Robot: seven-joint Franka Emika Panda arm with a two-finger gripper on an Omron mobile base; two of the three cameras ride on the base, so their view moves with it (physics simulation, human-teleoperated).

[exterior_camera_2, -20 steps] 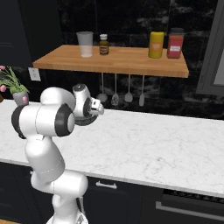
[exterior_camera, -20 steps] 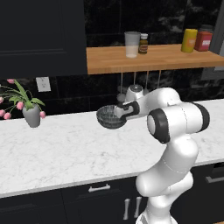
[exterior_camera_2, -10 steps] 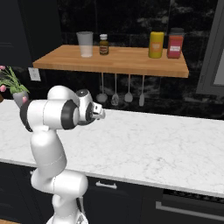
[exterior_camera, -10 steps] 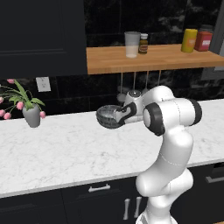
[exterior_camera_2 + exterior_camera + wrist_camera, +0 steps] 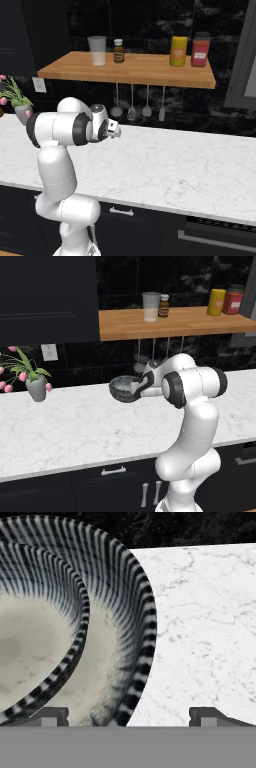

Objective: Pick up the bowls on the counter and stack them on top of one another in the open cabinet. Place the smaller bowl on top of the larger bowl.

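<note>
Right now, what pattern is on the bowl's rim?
Black-and-white radial stripes on the bowl; pale inside. Hand view shows it best.

White arm folded forward at elbow, gripper [image 5: 130, 717] jaws spread wide

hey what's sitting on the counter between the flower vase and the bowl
Nothing. In the left base view, the counter between the flower vase and the bowl is bare white marble.

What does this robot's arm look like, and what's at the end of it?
The arm is glossy white, built of rounded, tube-like segments with dark grey bands at the joints. It ends in a white hand with a small two-finger gripper with dark grey fingertips. No cables or markings show.
</note>
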